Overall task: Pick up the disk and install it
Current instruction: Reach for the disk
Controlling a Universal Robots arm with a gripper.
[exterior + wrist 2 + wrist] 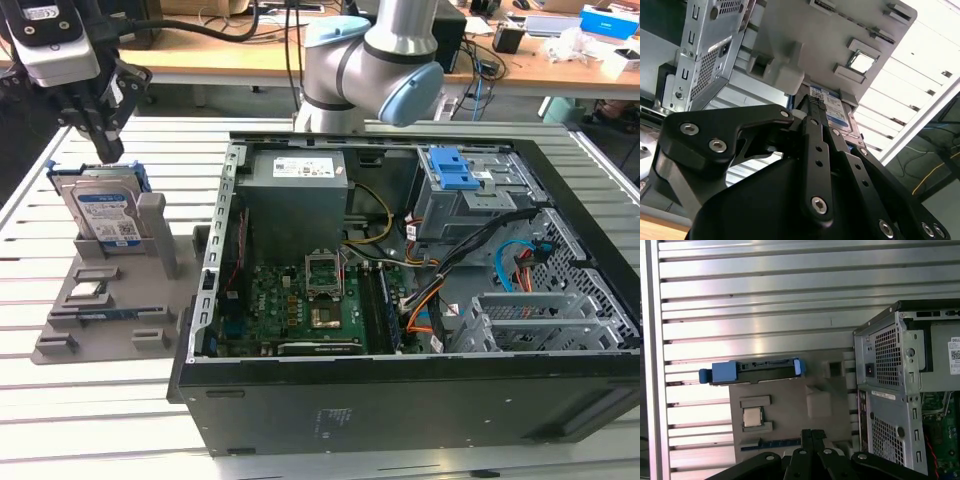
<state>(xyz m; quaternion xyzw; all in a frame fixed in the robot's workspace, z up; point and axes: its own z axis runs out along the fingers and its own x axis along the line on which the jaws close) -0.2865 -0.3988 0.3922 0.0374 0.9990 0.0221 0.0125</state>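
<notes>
Above the disk [105, 215] I hung, my gripper [105, 155] pointing down at its upper edge, my jaws drawn together with nothing between them. Whether my tips touched that edge I cannot tell. The disk stood upright on its edge in a slot of the grey holder [130, 295], at the exterior view's left, its white-and-blue face turned to the camera and its blue bracket wrapping the sides. The holder lay on the slatted metal table [100, 420], just beside the open computer case [400, 410] at the exterior view's right. In the first wrist view the disk [752, 371] showed edge-on, apart from the case [885, 390]. In the second wrist view my fingers [815, 150] ran toward the disk [827, 102].
</notes>
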